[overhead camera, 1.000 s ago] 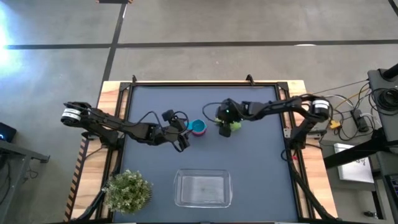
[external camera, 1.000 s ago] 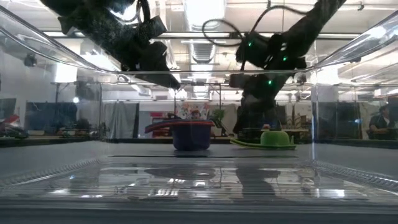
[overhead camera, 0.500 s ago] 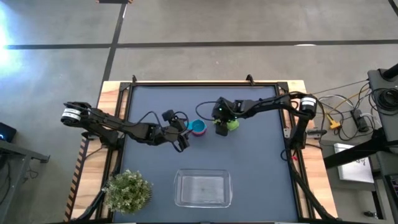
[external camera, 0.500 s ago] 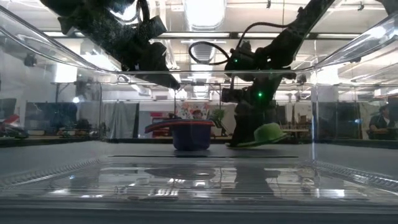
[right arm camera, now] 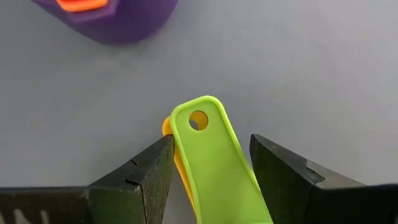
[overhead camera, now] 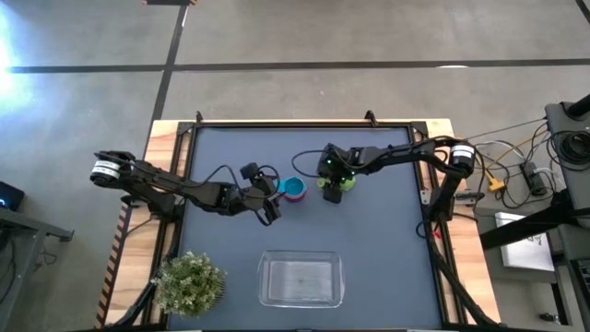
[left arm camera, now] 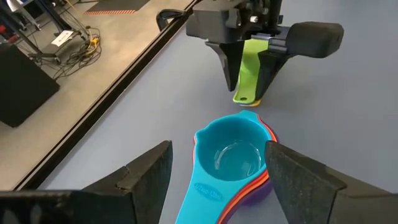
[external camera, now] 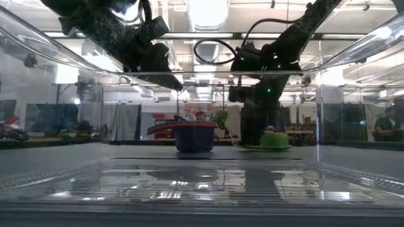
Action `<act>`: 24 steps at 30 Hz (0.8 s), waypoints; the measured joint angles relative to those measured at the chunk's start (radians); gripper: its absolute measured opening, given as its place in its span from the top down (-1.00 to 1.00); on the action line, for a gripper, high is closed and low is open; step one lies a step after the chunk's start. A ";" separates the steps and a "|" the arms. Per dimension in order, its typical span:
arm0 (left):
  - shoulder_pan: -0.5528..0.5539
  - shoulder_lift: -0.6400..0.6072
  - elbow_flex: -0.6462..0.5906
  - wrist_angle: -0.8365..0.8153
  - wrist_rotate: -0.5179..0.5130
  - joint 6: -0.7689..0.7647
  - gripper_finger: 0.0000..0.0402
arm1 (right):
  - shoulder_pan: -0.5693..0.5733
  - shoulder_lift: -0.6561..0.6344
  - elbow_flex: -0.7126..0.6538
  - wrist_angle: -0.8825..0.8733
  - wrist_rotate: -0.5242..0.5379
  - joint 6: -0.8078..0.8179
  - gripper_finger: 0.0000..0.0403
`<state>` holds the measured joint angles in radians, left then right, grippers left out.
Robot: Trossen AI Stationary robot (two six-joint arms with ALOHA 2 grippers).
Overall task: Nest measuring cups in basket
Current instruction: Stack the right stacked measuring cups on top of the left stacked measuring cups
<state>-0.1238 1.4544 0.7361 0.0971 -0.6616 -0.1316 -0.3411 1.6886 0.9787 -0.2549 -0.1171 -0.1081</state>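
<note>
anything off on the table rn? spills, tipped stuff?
Nothing spilled or damaged. The cups sit in two groups outside the empty basket: a teal-topped stack by the open left pincer, and a green cup over a yellow one, its handle between the right pincer's open fingers.

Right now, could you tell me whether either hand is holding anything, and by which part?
Neither shows a firm hold. The right hand straddles the green cup's handle, fingers not visibly closed on it. The left hand is open, flanking the teal cup stack.
</note>
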 joint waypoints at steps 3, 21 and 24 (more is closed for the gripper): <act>0.000 0.000 0.000 0.000 0.000 0.000 -0.18 | 0.001 0.000 0.000 0.000 -0.005 -0.006 0.00; 0.000 0.000 0.000 0.000 0.000 0.003 -0.18 | 0.008 -0.013 -0.002 -0.033 -0.011 -0.182 -0.74; 0.000 0.000 0.000 0.000 0.000 0.007 -0.18 | 0.016 -0.018 -0.002 -0.053 -0.019 -0.228 -0.81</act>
<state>-0.1238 1.4548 0.7361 0.0971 -0.6613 -0.1242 -0.3255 1.6707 0.9771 -0.3083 -0.1359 -0.3359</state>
